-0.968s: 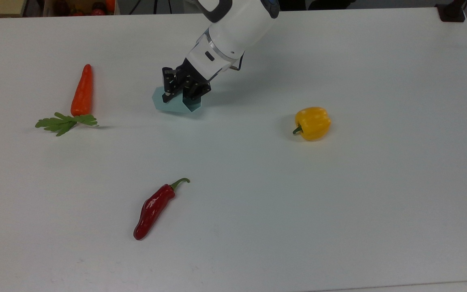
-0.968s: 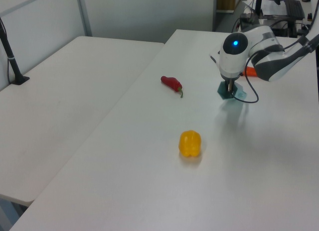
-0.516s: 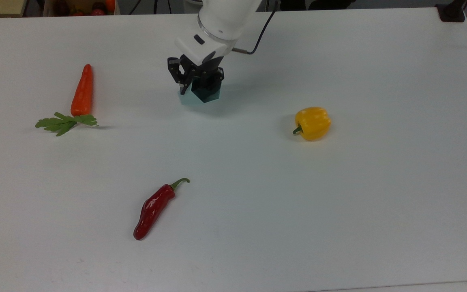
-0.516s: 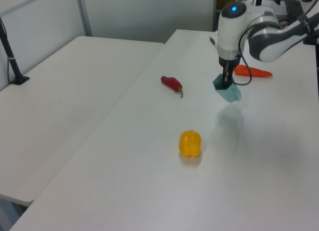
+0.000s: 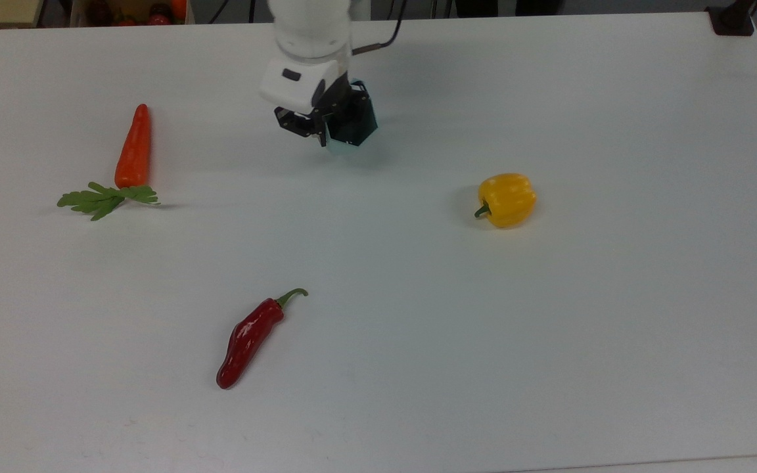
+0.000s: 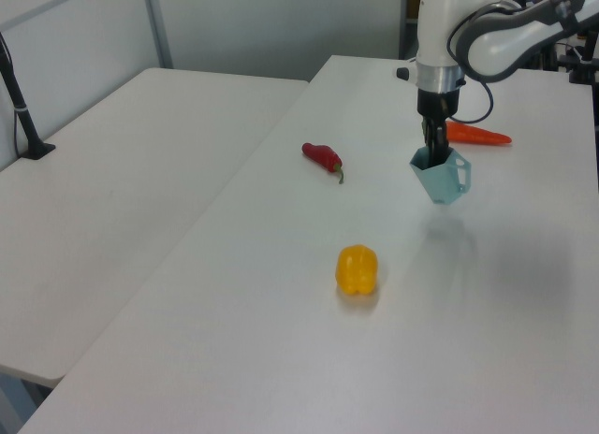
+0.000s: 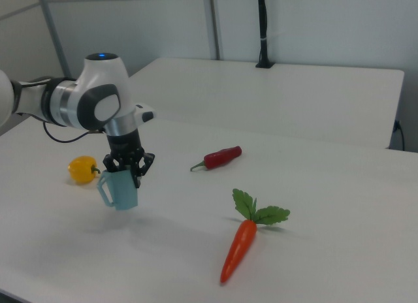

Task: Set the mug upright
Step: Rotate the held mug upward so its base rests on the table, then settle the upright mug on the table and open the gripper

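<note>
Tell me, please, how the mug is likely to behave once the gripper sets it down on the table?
The mug tapers to a narrow base, so it may tip if released tilted. Its flat facets should stop rolling. The gripper pinches only one rim wall, so the mug could swing.

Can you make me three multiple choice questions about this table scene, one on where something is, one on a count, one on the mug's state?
1. In the top view, what lies at the table's left side?
A. yellow pepper
B. carrot
C. red chili

2. How many vegetables lie on the table?
A. two
B. three
C. five

3. What state is the mug in?
A. lying on its side
B. upside down on the table
C. held upright, off the table

Answers:
1 B, the carrot is leftmost in the top view.
2 B, carrot, red chili and yellow pepper.
3 C, the hand grips the mug by its rim, shadow below.
</note>
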Controlling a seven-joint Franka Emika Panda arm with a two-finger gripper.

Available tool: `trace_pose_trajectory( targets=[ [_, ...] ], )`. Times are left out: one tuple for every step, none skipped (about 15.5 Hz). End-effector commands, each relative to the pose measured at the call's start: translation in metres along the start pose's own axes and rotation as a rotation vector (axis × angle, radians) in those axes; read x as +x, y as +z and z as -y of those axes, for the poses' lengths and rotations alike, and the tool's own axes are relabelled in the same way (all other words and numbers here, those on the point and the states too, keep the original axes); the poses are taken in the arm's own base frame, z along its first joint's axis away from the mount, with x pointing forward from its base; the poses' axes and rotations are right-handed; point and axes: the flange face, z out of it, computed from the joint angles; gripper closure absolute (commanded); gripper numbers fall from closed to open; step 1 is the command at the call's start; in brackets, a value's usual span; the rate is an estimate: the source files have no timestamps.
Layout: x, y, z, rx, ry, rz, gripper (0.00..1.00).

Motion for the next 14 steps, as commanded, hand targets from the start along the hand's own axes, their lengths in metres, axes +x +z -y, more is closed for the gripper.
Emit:
trace_pose_trajectory(
  targets=[
    [-0.015,0.006,-0.021,0.021,-0.101,-0.058,1.00],
    [-0.016,0.010,-0.027,0.006,-0.102,-0.082,1.00],
    [-0.017,0.012,-0.033,-0.010,-0.093,-0.108,1.00],
    [-0.017,0.013,-0.035,-0.025,-0.084,-0.132,1.00],
    [-0.016,0.015,-0.039,-0.036,-0.066,-0.154,1.00],
    [-0.015,0.017,-0.042,-0.049,-0.039,-0.180,1.00],
    [-0.014,0.021,-0.044,-0.057,0.008,-0.204,1.00],
    [-0.014,0.023,-0.050,-0.065,0.038,-0.220,1.00],
    [-0.015,0.026,-0.056,-0.066,0.065,-0.234,1.00],
    [-0.015,0.029,-0.058,-0.042,0.096,-0.248,1.00],
    [-0.015,0.032,-0.059,-0.016,0.116,-0.258,1.00],
    [-0.015,0.035,-0.059,-0.009,0.120,-0.260,1.00],
    [-0.014,0.036,-0.060,-0.007,0.128,-0.269,1.00],
    [-0.013,0.039,-0.060,-0.009,0.121,-0.272,1.00]
  ],
)
